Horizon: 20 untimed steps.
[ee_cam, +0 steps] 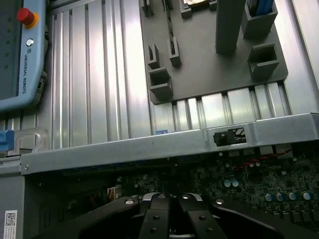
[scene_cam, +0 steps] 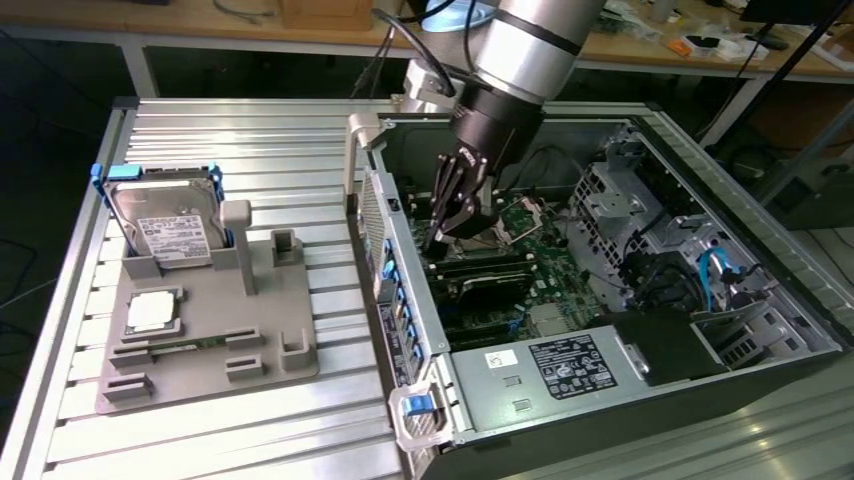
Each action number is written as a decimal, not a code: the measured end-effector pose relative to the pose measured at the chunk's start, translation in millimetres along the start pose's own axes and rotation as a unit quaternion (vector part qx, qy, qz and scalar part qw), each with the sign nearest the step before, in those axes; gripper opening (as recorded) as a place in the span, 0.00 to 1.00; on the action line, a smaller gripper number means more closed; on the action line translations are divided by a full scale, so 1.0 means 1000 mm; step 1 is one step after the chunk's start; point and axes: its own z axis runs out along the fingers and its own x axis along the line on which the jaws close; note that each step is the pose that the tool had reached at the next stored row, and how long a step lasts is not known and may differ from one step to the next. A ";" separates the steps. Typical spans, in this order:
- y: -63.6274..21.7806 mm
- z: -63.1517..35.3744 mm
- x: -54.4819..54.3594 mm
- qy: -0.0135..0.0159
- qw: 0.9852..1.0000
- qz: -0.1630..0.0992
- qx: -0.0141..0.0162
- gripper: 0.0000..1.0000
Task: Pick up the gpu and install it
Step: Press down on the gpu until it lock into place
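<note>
A ribbed metal table [scene_cam: 254,420] is seen across the exterior view. On it, at centre left, a grey tray [scene_cam: 267,345] is laid (a parts holder); at right, an opened PC case [scene_cam: 747,300] is set.

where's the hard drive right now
In the exterior view the hard drive stands upright in a blue-edged slot at the back of the grey holder tray, on that view's left, outside the open pc case.
</note>
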 end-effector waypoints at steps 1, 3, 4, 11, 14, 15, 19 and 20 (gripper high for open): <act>0.0009 0.0005 0.001 0.000 1.000 0.000 0.001 0.11; 0.0027 0.0014 0.002 -0.001 1.000 0.000 0.004 0.11; 0.0037 0.0018 0.003 -0.001 1.000 0.000 0.005 0.11; 0.0091 0.0048 0.003 -0.004 1.000 -0.001 0.020 0.11; 0.0110 0.0060 0.003 -0.007 1.000 -0.002 0.028 0.11; 0.0115 0.0064 0.003 -0.007 0.999 -0.002 0.031 0.11; 0.0140 0.0077 0.003 -0.009 0.999 -0.003 0.040 0.11; 0.0150 0.0081 0.004 -0.009 0.999 -0.004 0.042 0.11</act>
